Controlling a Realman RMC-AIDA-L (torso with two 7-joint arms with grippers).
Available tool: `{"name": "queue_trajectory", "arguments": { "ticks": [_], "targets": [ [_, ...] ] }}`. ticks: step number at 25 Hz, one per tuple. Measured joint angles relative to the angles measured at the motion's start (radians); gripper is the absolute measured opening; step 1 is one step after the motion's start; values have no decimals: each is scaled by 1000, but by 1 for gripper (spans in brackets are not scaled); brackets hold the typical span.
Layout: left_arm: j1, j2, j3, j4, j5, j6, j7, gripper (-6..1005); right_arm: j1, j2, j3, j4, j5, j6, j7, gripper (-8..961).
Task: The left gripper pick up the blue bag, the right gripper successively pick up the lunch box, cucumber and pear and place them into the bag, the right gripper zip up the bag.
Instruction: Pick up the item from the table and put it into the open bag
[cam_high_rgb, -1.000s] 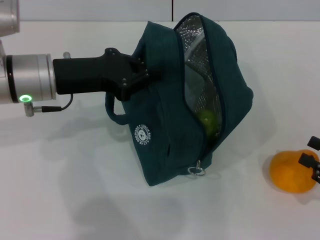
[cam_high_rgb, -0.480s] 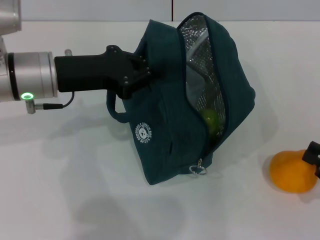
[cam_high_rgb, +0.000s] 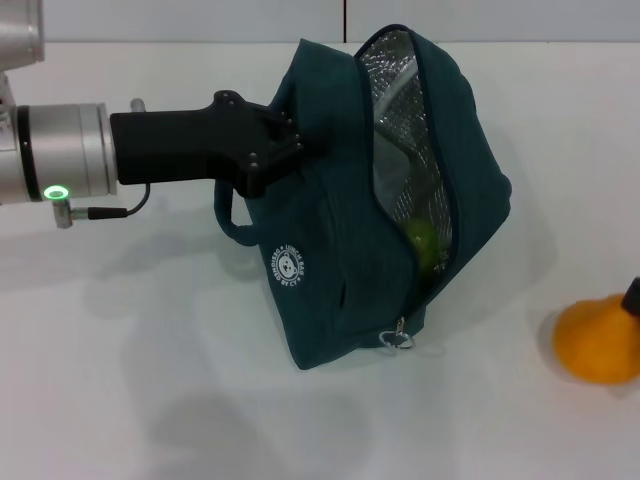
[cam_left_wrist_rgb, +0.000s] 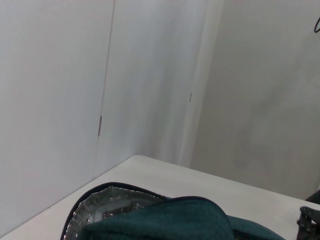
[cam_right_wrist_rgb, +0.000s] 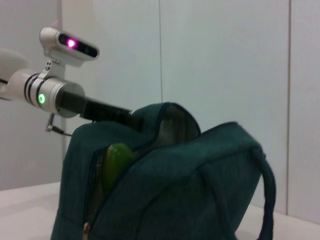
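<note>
Clearly the left gripper (cam_high_rgb: 275, 150) is pinched on the top edge of the bag (cam_high_rgb: 330, 260), holding it tilted near the middle of the worktop (cam_high_rgb: 120, 380), toward the far edge, so the bag pickup looks done. Its zip stands open along the front, showing the silver lining (cam_high_rgb: 395, 100), and a green item (cam_high_rgb: 422, 243) sits low in the opening; whether that is the cucumber I cannot tell for sure, and the lunch box is not clearly visible inside. An orange-yellow fruit (cam_high_rgb: 598, 342) lies on the worktop at the right edge, well apart from the bag; it seems to be the piece the task calls a pear, still unpacked. Only a dark sliver of the right gripper (cam_high_rgb: 633, 296) shows there, just touching or above the fruit, and I cannot tell its finger state. So what remains, as I judge it, is grasping the fruit, placing it inside, then pulling the zip ring (cam_high_rgb: 403, 338) to close the bag.
</note>
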Motion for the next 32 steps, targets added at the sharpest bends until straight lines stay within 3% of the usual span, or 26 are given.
{"name": "queue_trajectory", "arguments": {
  "ticks": [4,8,12,13,14,17,22,32],
  "targets": [
    [3,0,-1,0,-2,0,0,129,13,12,85,-1,15,-98,0,32],
    [4,-1,-2,0,-7,0,0,130,58,53,184,0,63,-214,3,29],
    [1,-3,0,0,-11,0,2,130,121,68,194,24,116,-287,10,33],
    [0,-3,1,0,-13,0,2,131,153,70,190,39,132,-311,12,34],
    [0,-3,2,0,-16,0,3,131,235,75,186,74,142,-331,31,35],
    [-1,-3,3,-6,-25,1,7,131,335,80,163,98,134,-295,88,38],
    [-8,-3,4,-14,-32,3,12,132,440,88,53,102,134,-172,157,43],
    [-4,-3,4,-14,-36,2,12,133,506,89,-132,97,142,19,220,54]
  ]
}}
